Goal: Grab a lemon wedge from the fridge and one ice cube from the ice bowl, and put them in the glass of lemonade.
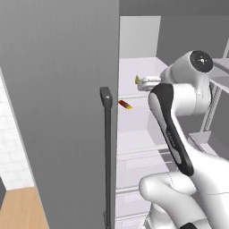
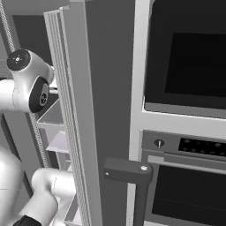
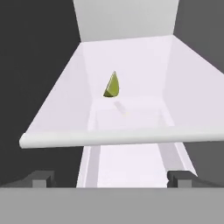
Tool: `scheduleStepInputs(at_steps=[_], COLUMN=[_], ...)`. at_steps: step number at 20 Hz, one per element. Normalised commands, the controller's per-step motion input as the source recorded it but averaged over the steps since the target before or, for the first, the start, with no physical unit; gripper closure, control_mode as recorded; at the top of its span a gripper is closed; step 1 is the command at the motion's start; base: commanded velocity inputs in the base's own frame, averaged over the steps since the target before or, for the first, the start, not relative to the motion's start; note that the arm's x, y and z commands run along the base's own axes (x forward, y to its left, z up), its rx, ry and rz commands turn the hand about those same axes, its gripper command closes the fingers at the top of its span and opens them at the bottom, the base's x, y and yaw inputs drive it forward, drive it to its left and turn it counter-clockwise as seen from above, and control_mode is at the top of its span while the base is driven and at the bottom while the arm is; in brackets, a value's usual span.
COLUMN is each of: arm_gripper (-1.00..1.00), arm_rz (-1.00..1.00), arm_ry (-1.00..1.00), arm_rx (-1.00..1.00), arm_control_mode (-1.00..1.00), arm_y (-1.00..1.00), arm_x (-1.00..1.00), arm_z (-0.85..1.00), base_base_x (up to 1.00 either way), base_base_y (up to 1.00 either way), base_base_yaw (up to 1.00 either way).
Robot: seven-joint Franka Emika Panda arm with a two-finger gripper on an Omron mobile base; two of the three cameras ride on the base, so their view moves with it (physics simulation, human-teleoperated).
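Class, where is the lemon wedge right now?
The lemon wedge stands on a white fridge shelf, centred ahead of the open end effector in the hand view, beyond the shelf's front rim.

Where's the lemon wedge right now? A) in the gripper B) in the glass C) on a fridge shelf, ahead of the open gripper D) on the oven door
C: the lemon wedge sits on a white fridge shelf, apart from the open gripper, nothing between its jaws.

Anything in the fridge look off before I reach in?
Nothing stands out. The lemon wedge sits on the white shelf, ahead of the open end effector. A small red item lies one shelf lower.
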Motion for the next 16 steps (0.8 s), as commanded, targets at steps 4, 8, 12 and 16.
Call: scheduleStepInputs(at_steps=[4, 8, 12, 16], arm_gripper=[-1.00, -1.00, -1.00, -1.00], arm_rz=[-0.04, 0.00, 0.00, 0.00], arm_ry=[0.10, 0.09, 0.06, 0.06], arm_rx=[0.00, 0.00, 0.02, 0.01], arm_control_mode=[-1.00, -1.00, -1.00, -1.00], arm_y=[0.00, 0.00, 0.00, 0.00], arm_x=[0.73, 0.73, 0.72, 0.64], arm_z=[0.00, -0.01, -0.12, -0.24], base_base_x=[0.00, 0.00, 0.00, 0.00], base_base_y=[0.00, 0.00, 0.00, 0.00], base_base_yaw=[0.00, 0.00, 0.00, 0.00])
